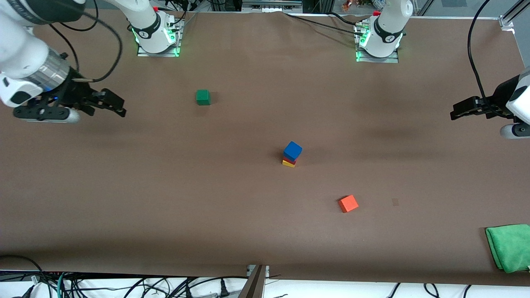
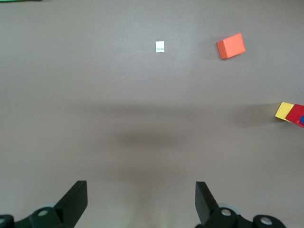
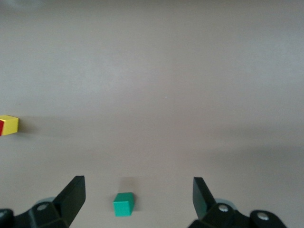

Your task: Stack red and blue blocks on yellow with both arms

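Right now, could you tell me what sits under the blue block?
The blue block sits on the red block, which rests on the yellow block. Only their side edges show; their tops are covered.

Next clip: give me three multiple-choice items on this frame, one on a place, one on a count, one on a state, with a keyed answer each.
1. The blue cube sits:
A. on the red cube
B. on the table
C. on the green cube

2. Cubes on the table:
A. three
B. five
C. six

3. The left gripper and right gripper are:
A. both open, empty
B. both shut
C. holding cubes

Key: 1 A, blue tops red over the yellow cube. 2 B, those plus the orange cube. 3 A, wrist views show spread, empty fingers.
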Controlling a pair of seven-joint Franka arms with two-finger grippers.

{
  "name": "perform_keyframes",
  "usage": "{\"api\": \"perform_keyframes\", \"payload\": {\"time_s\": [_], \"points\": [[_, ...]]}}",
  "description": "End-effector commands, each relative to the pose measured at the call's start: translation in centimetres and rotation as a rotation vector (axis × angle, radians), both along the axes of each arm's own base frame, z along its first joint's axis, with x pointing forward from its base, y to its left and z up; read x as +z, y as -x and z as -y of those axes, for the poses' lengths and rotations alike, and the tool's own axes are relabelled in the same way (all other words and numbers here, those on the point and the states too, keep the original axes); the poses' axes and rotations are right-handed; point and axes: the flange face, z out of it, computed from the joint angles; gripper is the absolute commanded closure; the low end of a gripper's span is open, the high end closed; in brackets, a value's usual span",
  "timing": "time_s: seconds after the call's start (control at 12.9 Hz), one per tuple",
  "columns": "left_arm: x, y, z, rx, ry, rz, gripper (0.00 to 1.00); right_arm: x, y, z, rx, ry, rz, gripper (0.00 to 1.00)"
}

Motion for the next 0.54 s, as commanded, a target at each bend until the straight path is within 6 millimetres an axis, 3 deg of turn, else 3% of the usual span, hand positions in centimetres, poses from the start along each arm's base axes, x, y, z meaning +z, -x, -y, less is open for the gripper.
{"api": "perform_keyframes", "payload": {"time_s": [0.0, 0.47], "points": [[0.18, 0.21, -0.28, -0.003, 0.001, 0.000, 0.00, 0.11, 0.46, -0.15, 0.058, 0.047, 0.016, 0.00], [0.18, 0.21, -0.20, -0.004, -0.001, 0.000, 0.00, 0.73, -0.05, -0.02, 0.132, 0.052, 0.036, 0.00]]}}
